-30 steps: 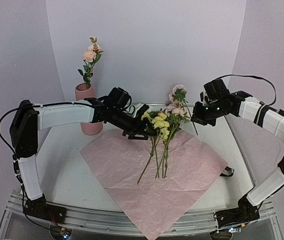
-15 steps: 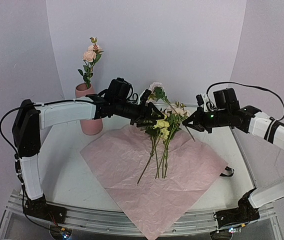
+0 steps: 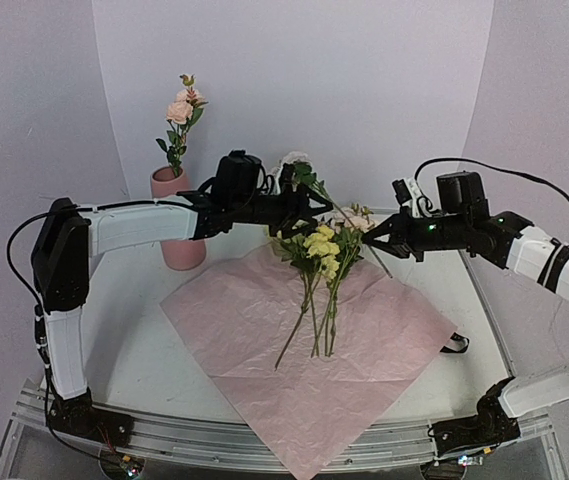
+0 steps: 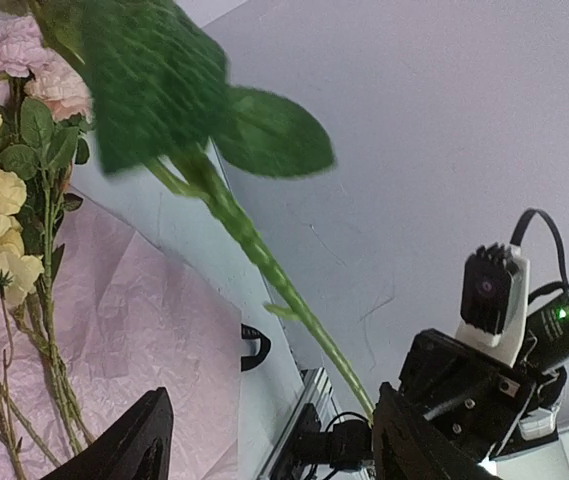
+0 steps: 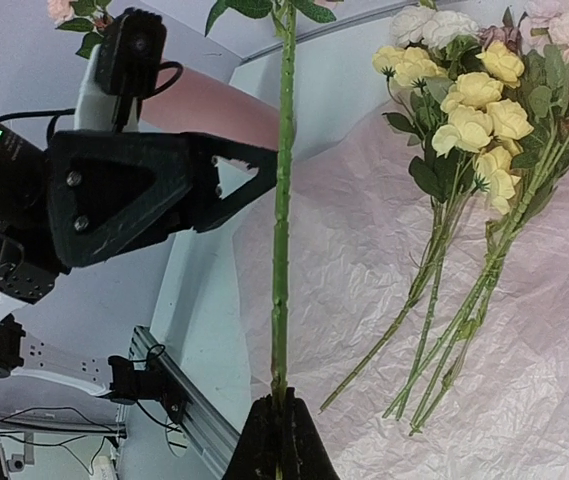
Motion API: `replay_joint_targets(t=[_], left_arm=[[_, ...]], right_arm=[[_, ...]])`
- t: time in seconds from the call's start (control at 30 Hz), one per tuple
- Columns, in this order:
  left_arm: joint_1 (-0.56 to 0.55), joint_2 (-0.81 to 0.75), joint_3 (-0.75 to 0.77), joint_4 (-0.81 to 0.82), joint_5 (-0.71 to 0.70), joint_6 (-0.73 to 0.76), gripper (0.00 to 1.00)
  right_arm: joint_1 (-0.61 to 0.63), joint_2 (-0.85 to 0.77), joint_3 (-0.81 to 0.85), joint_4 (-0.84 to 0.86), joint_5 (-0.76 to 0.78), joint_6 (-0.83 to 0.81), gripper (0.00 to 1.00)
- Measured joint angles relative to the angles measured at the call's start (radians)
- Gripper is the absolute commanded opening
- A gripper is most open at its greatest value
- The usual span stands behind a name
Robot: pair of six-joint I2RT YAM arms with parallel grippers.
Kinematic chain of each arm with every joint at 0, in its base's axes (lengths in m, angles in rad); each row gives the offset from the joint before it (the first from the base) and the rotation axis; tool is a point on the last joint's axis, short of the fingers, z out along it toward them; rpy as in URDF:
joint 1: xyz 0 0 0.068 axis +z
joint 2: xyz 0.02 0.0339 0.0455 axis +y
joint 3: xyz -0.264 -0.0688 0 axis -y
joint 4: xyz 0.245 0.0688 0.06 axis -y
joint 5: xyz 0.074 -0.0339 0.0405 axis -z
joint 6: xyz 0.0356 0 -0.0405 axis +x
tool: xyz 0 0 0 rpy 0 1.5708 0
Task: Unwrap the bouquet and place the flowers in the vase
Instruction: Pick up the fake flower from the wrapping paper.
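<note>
Green stem [image 5: 282, 200], bloom cropped in wrist views, pinched by right end effector [image 5: 279, 418]; left end effector [image 4: 274, 440] spread.

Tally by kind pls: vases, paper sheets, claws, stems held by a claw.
Vase: 1
Pink paper sheet: 1
Claws: 2, left claw and right claw
Stem held by a claw: 1, in the right claw
Total: 5

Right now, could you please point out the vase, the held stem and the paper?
vase [image 3: 170, 188], top view, upper body just under the rim.
stem [image 5: 283, 220], right wrist view, mid-length of the bare stalk.
paper [image 3: 364, 350], top view, bare sheet right of the lying flowers.
</note>
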Motion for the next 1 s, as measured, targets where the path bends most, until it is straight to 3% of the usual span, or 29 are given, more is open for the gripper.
replay_joint_targets(t=[0.37,0.57,0.8,1.0], left_arm=[[0.068,0.113,0.117,0.032,-0.026,-0.09,0.62],[0.077,0.147,0.182,0.04,-0.015,-0.112,0.45],[0.079,0.173,0.199,0.049,0.02,-0.136,0.38],[0.086,0.195,0.203,0.048,0.033,-0.149,0.16]], right_arm=[[0.0,-0.005,0.0,-0.011,-0.029,0.008,0.0],[0.0,-0.004,0.0,-0.012,-0.032,0.009,0.0],[0.0,0.007,0.002,-0.011,-0.032,0.008,0.0],[0.0,0.011,0.003,-0.011,-0.032,0.008,0.0]])
